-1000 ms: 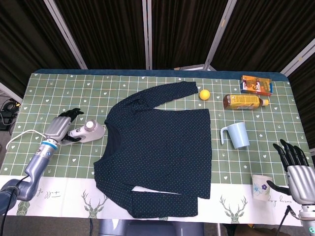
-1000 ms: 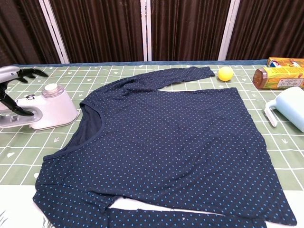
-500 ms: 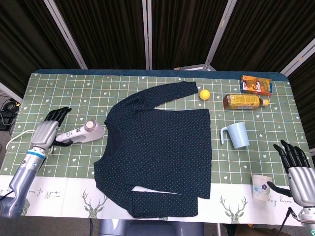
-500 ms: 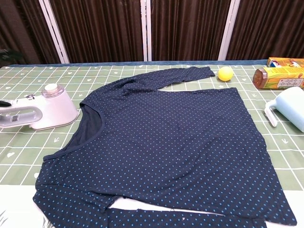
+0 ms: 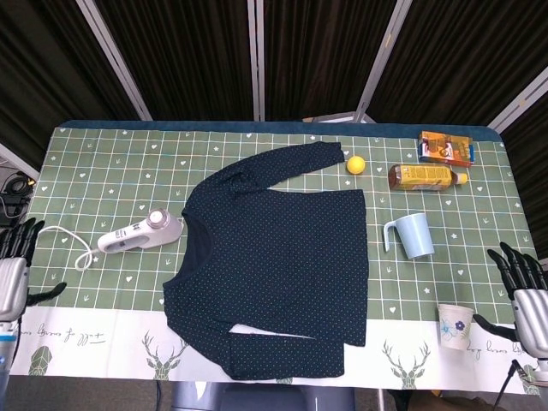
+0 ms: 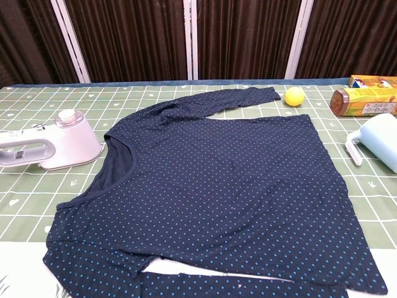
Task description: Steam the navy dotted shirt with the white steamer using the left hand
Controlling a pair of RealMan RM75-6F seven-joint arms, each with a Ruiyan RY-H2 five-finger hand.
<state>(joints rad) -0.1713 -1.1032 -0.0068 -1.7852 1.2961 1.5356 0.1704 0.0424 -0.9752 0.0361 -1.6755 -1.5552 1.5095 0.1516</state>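
Observation:
The navy dotted shirt (image 5: 276, 260) (image 6: 217, 186) lies flat across the middle of the table, sleeves spread. The white steamer (image 5: 141, 231) (image 6: 53, 148) rests on its side just left of the shirt's collar, with its white cord (image 5: 70, 244) looping to the left. My left hand (image 5: 13, 267) hangs at the far left edge of the head view, fingers apart and holding nothing, well away from the steamer. At the lower right corner my right hand (image 5: 524, 291) is open too. Neither hand shows in the chest view.
A yellow ball (image 5: 355, 164) sits by the shirt's upper sleeve. To the right are an orange box (image 5: 445, 147), a lying amber bottle (image 5: 424, 176), a light blue jug (image 5: 411, 235) and a paper cup (image 5: 455, 324). A green patterned cloth (image 5: 103, 163) covers the table.
My left hand let go of the steamer and drew back to the far left edge, leaving the chest view. The steamer and the right hand stayed put.

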